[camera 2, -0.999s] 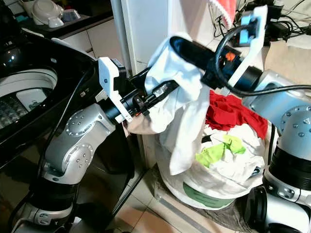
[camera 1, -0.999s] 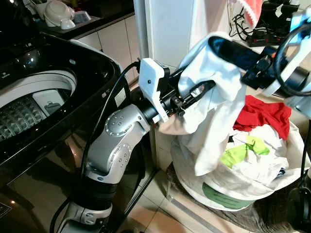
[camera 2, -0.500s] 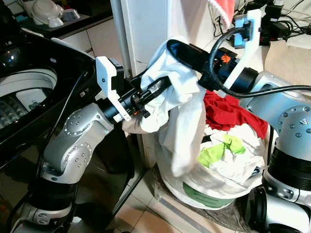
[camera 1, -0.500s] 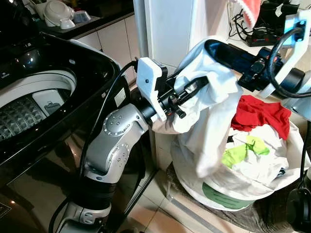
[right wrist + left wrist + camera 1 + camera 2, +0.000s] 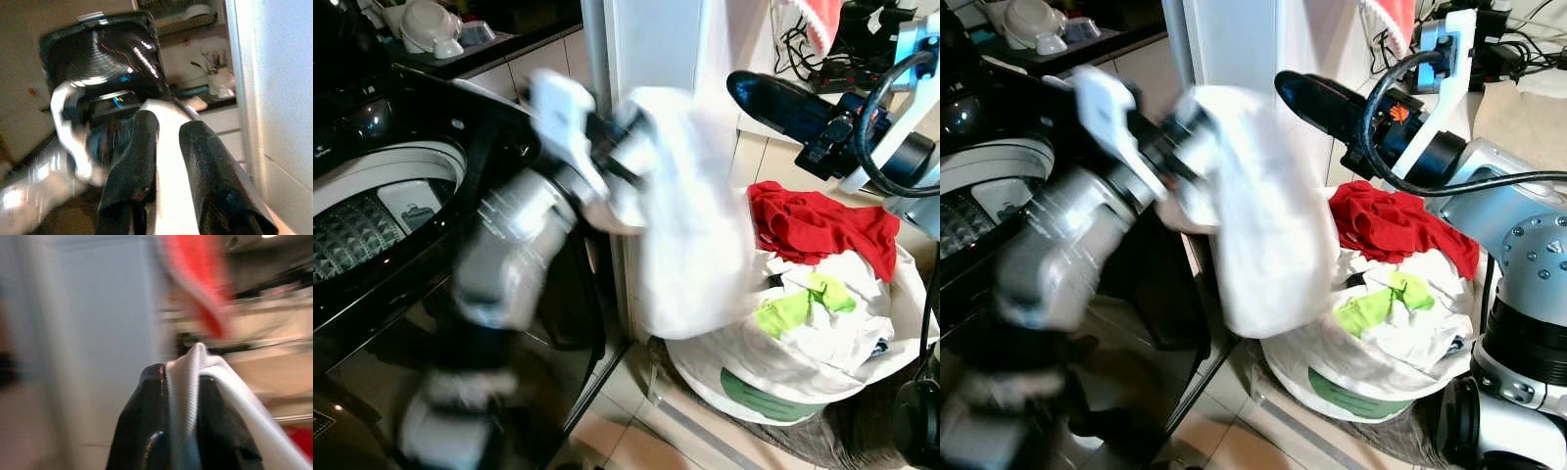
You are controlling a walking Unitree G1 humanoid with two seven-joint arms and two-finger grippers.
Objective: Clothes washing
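One white cloth (image 5: pixel 690 215) I've got clenched in L gripper (image 5: pixel 181 382), hanging just left of basket (image 5: pixel 754 387); R gripper (image 5: pixel 754 90) above basket, fingers apart w/ nothing gripped.

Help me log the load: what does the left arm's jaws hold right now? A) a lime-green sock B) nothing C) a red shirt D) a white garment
D: the left gripper is clamped on a fold of the white garment, which hangs beside the laundry bag of clothes.
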